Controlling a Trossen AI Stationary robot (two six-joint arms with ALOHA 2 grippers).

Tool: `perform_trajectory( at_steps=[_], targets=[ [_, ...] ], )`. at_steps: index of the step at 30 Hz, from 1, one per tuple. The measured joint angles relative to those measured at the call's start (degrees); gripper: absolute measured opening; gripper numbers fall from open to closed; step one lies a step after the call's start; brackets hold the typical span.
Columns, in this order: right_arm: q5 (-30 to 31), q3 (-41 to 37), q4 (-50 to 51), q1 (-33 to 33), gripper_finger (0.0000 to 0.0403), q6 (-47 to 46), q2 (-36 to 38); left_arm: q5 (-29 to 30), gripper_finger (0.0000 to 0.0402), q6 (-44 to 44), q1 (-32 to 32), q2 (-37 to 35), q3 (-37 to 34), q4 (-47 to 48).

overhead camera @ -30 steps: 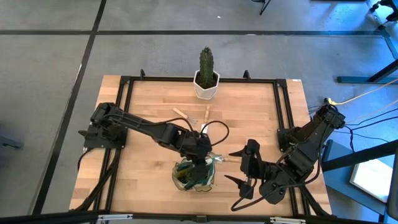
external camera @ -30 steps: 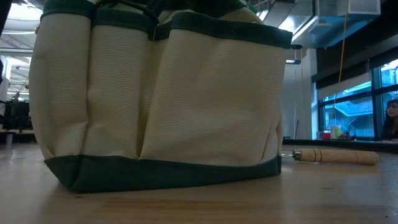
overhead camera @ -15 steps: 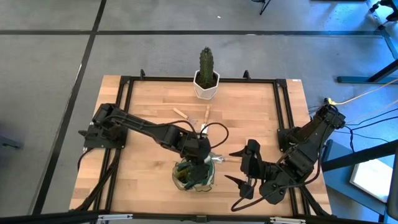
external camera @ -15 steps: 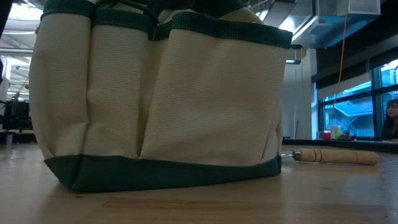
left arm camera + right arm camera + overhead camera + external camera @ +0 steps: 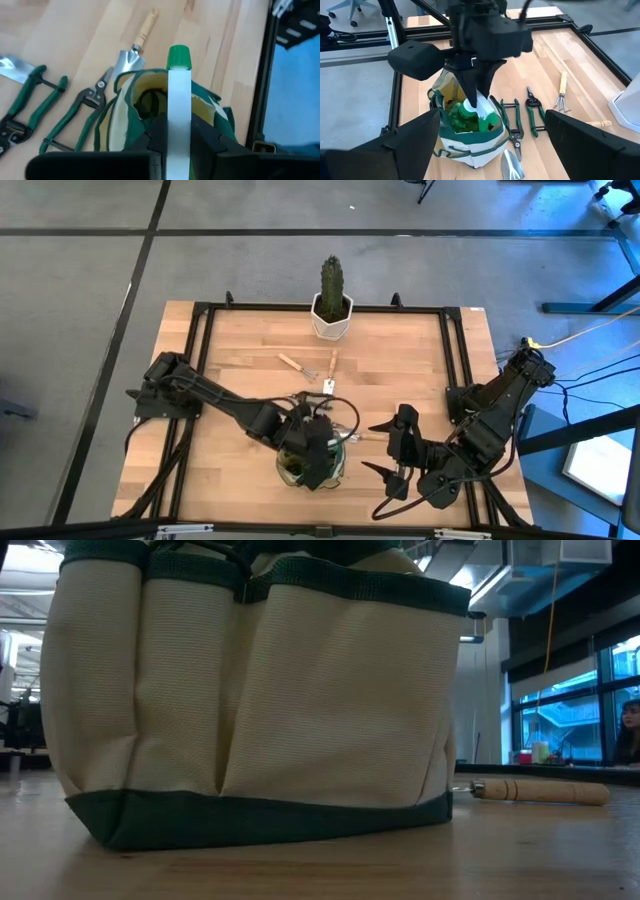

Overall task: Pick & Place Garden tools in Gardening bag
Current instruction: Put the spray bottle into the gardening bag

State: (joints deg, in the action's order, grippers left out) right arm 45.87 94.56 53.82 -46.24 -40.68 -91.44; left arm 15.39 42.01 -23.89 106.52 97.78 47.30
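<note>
Left gripper (image 5: 476, 102) is clamped on the white head of a green spray bottle, bottle end pointing down into the open bag (image 5: 465, 132) right under its jaws. Right gripper (image 5: 383, 447) waits beside the bag, jaws wide apart and empty. Two green-handled shears (image 5: 522, 117) (side by side), a trowel (image 5: 510, 164) and a small fork (image 5: 562, 95) lie on the table (image 5: 240, 350) just beyond the bag.

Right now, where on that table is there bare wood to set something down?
Bare wood lies along the left side beyond the left arm, and in the far right corner beside the cactus pot. It is crowded around the gardening bag, where the left fingers hold the sprayer and shears lie close.
</note>
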Motion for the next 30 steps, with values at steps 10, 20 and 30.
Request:
perform_trajectory(
  at_steps=[10, 20, 30],
  targets=[
    [0.0, 0.0, 0.0, 0.2, 0.0362, -0.5, 0.0, 6.6, 0.0042, 3.7, -2.5, -0.4, 0.0, 0.2],
    [0.0, 0.0, 0.0, 0.4, 0.0362, -0.7, 0.0, 7.3, 0.0042, 4.8, -3.2, 0.0, 0.0, 3.2],
    [0.1, 0.0, -0.2, 0.4, 0.0362, -0.9, 0.0, 7.4, 0.0042, 4.8, -4.0, 0.5, 0.0, 3.5]
  ],
)
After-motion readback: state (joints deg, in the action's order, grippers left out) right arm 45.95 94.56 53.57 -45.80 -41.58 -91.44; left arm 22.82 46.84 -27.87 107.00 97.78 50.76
